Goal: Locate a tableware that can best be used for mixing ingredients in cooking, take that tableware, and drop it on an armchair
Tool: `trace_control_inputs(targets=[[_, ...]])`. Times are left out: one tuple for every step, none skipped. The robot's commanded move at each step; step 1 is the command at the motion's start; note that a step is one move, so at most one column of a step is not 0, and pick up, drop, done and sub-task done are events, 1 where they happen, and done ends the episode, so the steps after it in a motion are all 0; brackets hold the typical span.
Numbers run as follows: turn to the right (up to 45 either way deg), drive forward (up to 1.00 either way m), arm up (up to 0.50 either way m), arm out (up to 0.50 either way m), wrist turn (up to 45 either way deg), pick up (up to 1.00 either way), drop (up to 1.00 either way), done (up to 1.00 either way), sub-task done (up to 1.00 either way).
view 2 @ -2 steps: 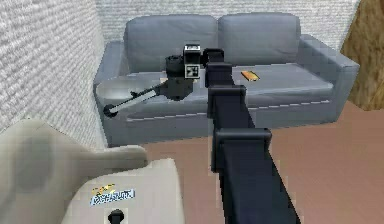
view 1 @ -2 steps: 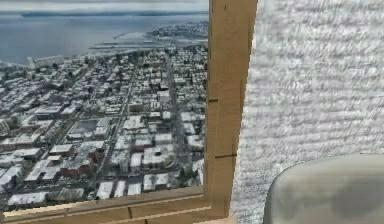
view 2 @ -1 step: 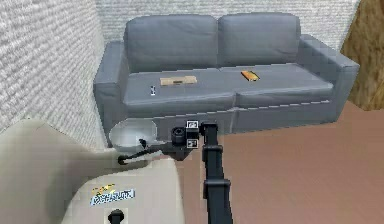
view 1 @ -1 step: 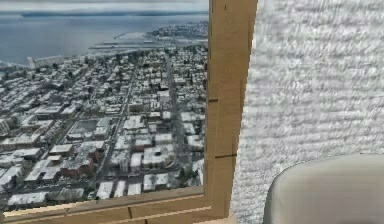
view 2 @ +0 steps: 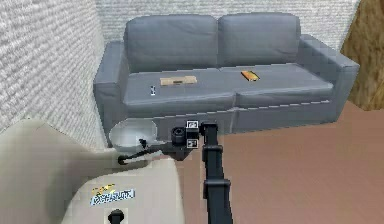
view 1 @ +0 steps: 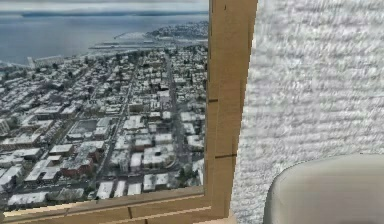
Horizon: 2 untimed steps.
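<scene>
In the arm side view's lower left an armchair (view 2: 50, 165) is seen. Just above its edge, left of centre, the bowl (view 2: 128, 133) is found at the gripper (view 2: 145, 150). Whether the bowl is held or rests on the armchair cannot be told. It is judged light, stiff, smooth and perhaps breakable, and best taken by the rim. A sofa (view 2: 225, 60) lies beyond.
</scene>
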Motion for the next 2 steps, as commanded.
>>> trace_control_inputs(targets=[[0.0,0.00,0.00,0.00,0.0,0.00,1.00,0.00,0.00],[0.0,0.00,0.10,0.00,0.0,0.00,0.00,0.00,0.00]])
